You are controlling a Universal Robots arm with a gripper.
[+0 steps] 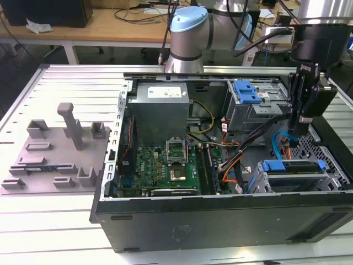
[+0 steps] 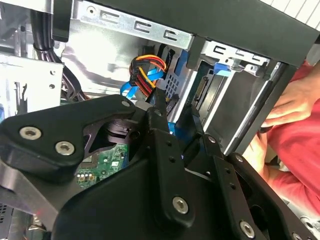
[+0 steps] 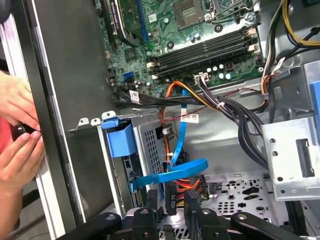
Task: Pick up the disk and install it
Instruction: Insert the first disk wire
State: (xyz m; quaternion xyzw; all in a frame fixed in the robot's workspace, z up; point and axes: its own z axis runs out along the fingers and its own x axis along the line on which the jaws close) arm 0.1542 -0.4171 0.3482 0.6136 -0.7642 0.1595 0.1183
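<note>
I see the gripper (image 1: 298, 131) at the right of the exterior view, released, with nothing in its narrow gap. The disk (image 1: 291, 165) sits in the drive cage (image 1: 332, 178) just below it, at lower right. I judge it stands on edge, blue frame upward, its long axis running left to right.

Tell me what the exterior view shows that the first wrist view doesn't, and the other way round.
Exterior view: the grey fixture plate on the table beside the computer case, and the arm's blue-capped joint. First wrist view: a person's hands at the case's edge. Both: the gripper, the green motherboard and the blue cable.
</note>
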